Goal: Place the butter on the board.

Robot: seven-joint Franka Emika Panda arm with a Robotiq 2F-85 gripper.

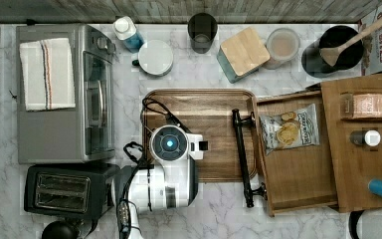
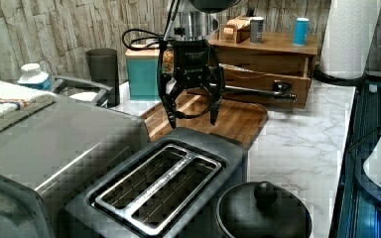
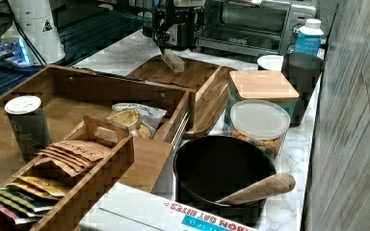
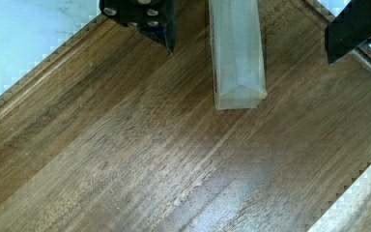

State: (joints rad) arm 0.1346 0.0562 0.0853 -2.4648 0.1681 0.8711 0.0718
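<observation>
The butter is a pale wrapped stick lying flat on the board, a dark brown wooden tray with a raised rim. In the right view the butter rests near the board's far end. My gripper hangs open just above it, and the wrist view shows a black finger on either side of the stick, neither touching it. Seen from the top, the arm's wrist covers the butter.
A black toaster and a silver toaster oven stand by the board's arm-side end. An open wooden drawer with a chips bag and black bar handle borders the other end. A teal canister and cups stand behind.
</observation>
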